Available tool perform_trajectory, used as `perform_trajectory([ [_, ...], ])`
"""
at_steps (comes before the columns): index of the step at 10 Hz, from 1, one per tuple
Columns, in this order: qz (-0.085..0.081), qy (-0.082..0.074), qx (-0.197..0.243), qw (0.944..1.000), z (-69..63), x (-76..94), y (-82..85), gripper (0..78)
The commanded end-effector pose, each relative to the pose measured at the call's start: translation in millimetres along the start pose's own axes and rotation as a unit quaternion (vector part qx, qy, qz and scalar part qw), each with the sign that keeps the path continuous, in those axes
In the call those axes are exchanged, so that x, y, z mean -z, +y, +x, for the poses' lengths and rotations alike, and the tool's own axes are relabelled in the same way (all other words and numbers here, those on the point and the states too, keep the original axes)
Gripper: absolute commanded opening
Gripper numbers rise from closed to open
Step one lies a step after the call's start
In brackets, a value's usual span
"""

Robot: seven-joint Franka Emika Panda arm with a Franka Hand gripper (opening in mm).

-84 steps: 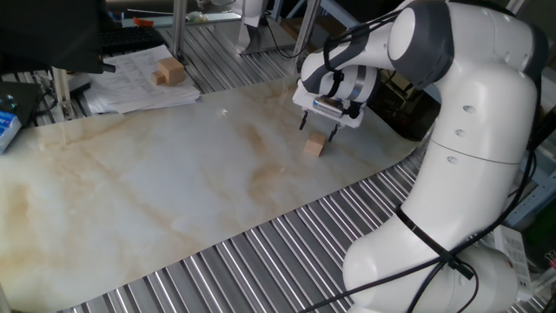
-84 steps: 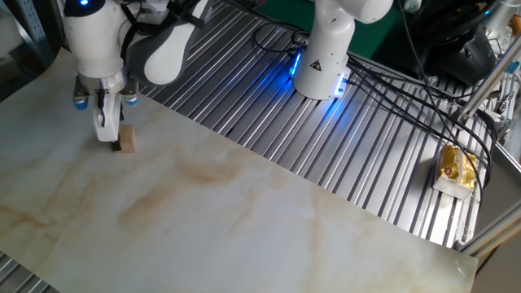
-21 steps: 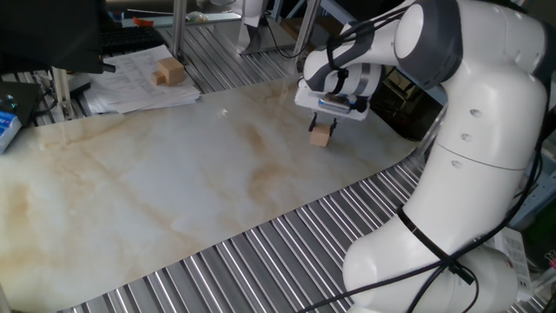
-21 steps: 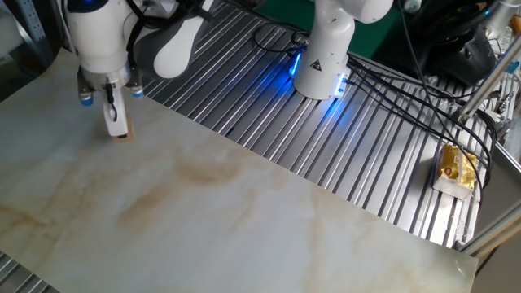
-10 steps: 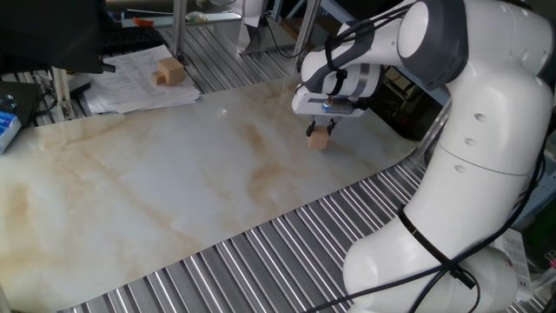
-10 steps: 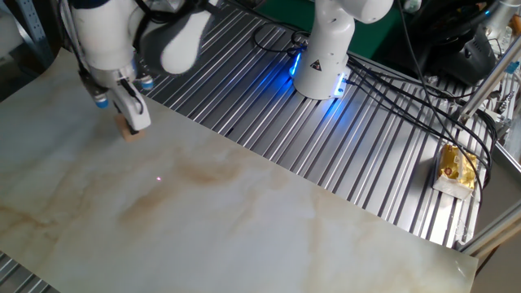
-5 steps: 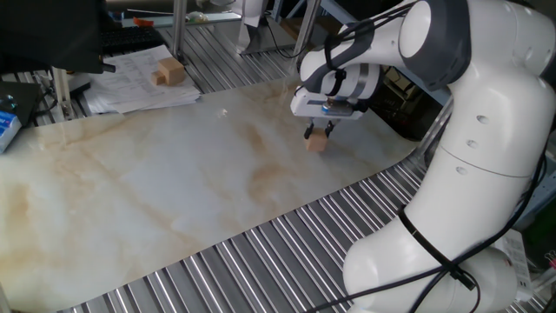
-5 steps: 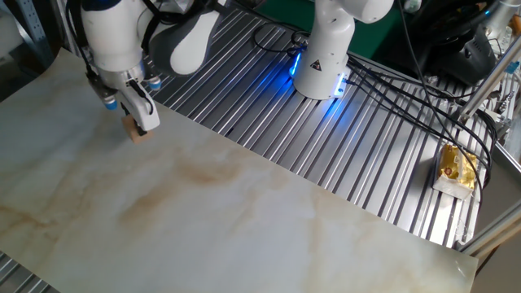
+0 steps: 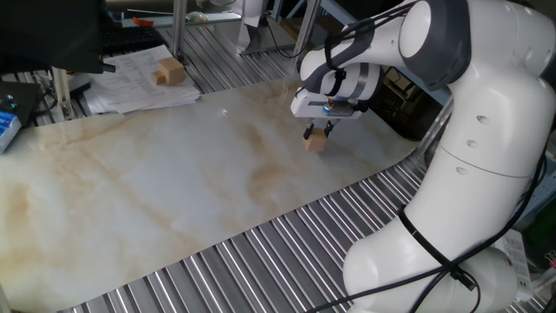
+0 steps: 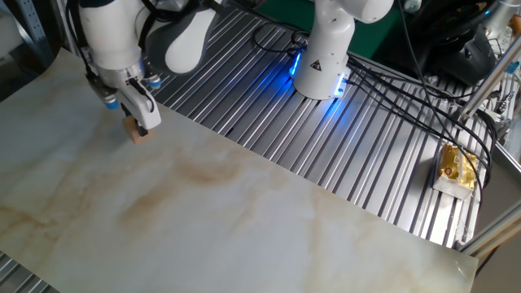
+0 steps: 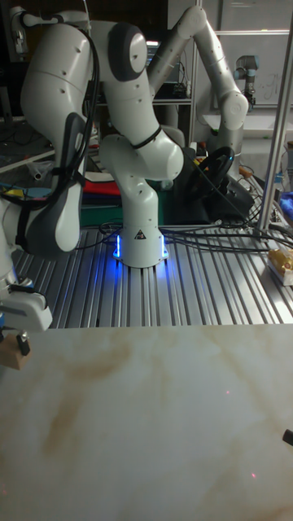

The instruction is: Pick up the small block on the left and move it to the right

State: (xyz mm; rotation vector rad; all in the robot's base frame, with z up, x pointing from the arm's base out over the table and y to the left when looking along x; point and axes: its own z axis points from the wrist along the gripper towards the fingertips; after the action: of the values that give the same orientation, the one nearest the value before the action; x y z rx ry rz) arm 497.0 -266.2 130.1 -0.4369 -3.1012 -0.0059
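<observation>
A: Small block [image 9: 316,143] status?

B: Clamped between the closed jaws of the gripper [image 9: 318,133], lifted just clear of the marbled surface [image 9: 174,183]. Over the last second it has barely moved.

A: Arm pose?

B: Wrist vertical, fingers pointing down; elbow arched above the surface's near-robot edge.

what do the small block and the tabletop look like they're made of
Block: seems to be bare wood, pale tan and matte, with no paint or marks; the grain is too small to see. Tabletop: a marble-look sheet, cream with brown veining and a faint sheen. It could be printed laminate rather than stone.
</observation>
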Motion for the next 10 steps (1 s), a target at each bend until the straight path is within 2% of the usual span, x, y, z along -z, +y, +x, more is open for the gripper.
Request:
perform_trajectory([
  [1, 0.002, -0.007, -0.003, 1.0000, -1.0, 0.1, 1.1, 1.2],
  [4, 0.007, -0.003, -0.001, 1.0000, -1.4, -0.7, 1.7, 1.2],
  [5, 0.010, -0.010, 0.001, 0.9999, -1.4, -0.7, 1.7, 1.2],
  [6, 0.011, -0.010, 0.003, 0.9999, -1.4, -0.7, 1.7, 1.2],
  [8, 0.012, -0.020, 0.029, 0.9993, -1.4, -0.7, 1.7, 1.2],
  [9, 0.022, -0.023, 0.043, 0.9986, -1.4, -0.7, 1.7, 1.2],
  [10, 0.053, -0.031, 0.081, 0.9948, -1.4, -0.7, 1.7, 1.2],
])
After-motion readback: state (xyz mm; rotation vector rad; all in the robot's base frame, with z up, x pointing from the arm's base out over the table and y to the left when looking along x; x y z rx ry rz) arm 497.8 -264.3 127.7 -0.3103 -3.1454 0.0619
